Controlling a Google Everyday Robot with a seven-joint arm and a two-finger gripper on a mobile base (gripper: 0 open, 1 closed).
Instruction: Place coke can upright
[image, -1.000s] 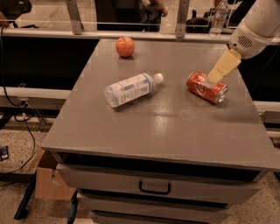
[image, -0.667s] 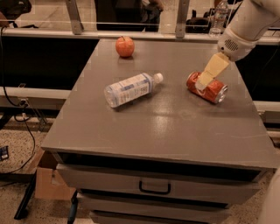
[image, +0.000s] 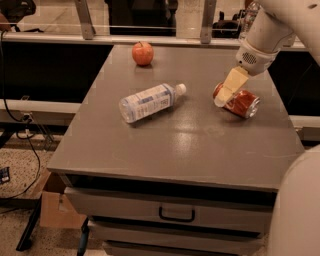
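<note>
The coke can (image: 241, 102) is red with a silver end and lies on its side at the right of the grey table top (image: 175, 145). My gripper (image: 223, 98) comes down from the upper right. Its pale yellow fingers (image: 230, 86) reach down over the can's left end, in front of it. Whether they touch the can I cannot tell.
A clear plastic water bottle (image: 150, 101) lies on its side in the middle of the table. A red apple (image: 142, 53) sits at the far edge. Drawers (image: 175, 214) are below the table's front edge. Part of my arm fills the lower right corner.
My gripper has moved left and down, from the can's right end to over its left end. The can, bottle and apple have stayed in place.
</note>
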